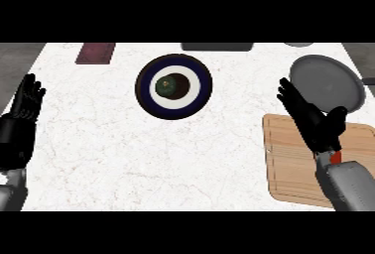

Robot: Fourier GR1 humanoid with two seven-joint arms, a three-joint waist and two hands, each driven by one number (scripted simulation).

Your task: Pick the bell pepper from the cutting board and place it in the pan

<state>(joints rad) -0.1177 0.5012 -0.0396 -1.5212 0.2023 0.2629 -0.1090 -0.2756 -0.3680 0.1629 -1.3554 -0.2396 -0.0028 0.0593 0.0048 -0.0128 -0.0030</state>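
A wooden cutting board (289, 163) lies at the counter's lower right. Only a small red sliver of the bell pepper (336, 158) shows on it, poking out beside my right wrist, which hides the remainder. My right hand (313, 124) hovers over the board's far edge, open, fingers straight and pointing up-left, thumb spread toward the right. Just beyond it sits the round grey pan (326, 82), with nothing in it. At the left edge my left hand (26, 101) rests open, fingers up.
A dark blue plate with a white ring (192, 84) sits at centre back and holds a dark green round item (170, 85). A maroon rectangle (95, 53) and a dark grey slab (217, 46) lie along the far edge.
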